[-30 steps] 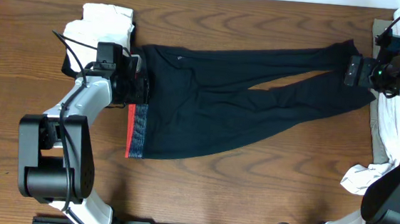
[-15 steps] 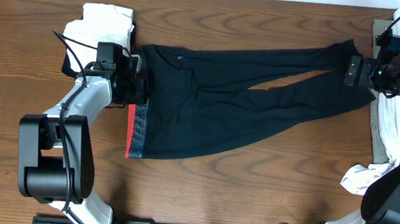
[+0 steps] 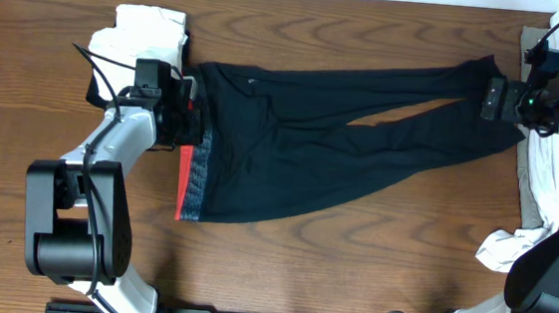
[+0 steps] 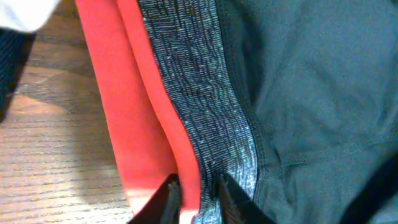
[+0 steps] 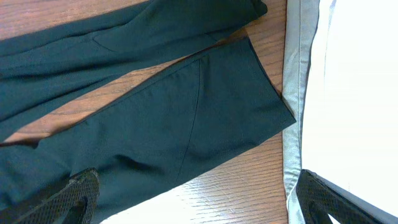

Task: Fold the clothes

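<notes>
The clothes in play are long black leggings [image 3: 341, 131], spread flat across the table with the legs pointing right. Their grey waistband [image 3: 193, 185], edged in red, is at the left. My left gripper [image 3: 192, 130] sits at the upper part of that waistband. In the left wrist view its jaws [image 4: 198, 202] are pinched on the red edge [image 4: 124, 93] and the grey band [image 4: 205, 93]. My right gripper [image 3: 491, 98] hovers open over the leg ends. In the right wrist view its wide fingers [image 5: 196, 199] span a black leg cuff [image 5: 205, 118] and bare wood, holding nothing.
A folded white garment [image 3: 149, 31] lies just behind the left gripper. White and beige clothes [image 3: 557, 188] are piled along the right edge of the table, and their pale hem [image 5: 295, 93] lies close beside the leg cuffs.
The left gripper's jaws have closed onto the waistband, and the red edge beside them has bunched up slightly. The right arm and the legs have not moved.
</notes>
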Available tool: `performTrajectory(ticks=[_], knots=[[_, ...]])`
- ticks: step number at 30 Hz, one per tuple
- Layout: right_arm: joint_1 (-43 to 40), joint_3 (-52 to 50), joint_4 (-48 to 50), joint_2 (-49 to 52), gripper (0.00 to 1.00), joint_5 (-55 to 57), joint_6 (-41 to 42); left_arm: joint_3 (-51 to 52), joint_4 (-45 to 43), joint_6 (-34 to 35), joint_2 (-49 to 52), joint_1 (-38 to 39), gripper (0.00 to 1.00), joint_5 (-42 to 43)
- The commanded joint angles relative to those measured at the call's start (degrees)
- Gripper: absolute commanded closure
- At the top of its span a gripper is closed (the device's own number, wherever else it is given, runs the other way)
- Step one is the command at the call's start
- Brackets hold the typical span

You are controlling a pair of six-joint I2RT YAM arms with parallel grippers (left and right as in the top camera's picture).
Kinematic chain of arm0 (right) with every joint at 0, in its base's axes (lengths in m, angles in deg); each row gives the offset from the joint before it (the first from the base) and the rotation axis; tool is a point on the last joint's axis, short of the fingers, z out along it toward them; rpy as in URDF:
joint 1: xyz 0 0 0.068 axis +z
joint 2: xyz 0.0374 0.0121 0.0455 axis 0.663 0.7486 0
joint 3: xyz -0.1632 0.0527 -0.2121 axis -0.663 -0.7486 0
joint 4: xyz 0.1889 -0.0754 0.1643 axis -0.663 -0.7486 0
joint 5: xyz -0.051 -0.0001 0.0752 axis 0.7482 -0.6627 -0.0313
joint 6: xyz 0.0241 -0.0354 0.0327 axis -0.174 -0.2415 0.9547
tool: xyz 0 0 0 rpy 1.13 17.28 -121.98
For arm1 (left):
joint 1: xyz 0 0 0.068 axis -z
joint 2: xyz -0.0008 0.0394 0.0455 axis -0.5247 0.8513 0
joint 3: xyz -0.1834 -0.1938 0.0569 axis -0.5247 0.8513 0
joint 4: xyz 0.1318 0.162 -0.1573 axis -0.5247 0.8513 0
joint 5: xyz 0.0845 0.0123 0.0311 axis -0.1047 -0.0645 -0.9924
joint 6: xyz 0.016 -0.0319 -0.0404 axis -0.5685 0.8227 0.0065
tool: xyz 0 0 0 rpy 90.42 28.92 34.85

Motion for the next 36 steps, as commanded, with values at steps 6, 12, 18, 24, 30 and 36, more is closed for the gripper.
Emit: performTrajectory(ticks=[6,12,18,24,30,36], knots=[[-0.4,-0.1,-0.1,-0.1,0.01,0.0,0.6,-0.9,0.5,-0.2,-0.4,-0.5,0.93,-0.3],[-0.4,-0.1,-0.1,-0.1,0.01,0.0,0.6,-0.9,1.2,0.1,-2.7,-1.6,0.93,-0.3],[-0.4,-0.1,-0.1,-0.1,0.01,0.0,0.6,-0.9,2.2,1.4,-5.2,-4.3,0.94,-0.5],[-0.3,-0.1,-0.1,-0.1,0.01,0.0,0.6,-0.5,4.2,1.6,-5.0,-5.6,0.93,-5.2],[-0.4,-0.1,-0.1,-0.1,0.01,0.0,0.6,0.5,4.4,1.7,-5.0,-5.6,0.74,-5.4],[-0.3,-0.1,-0.1,-0.1,0.01,0.0,0.6,-2.1,5.0,6.2,-7.4,-5.5,0.57,-1.2]])
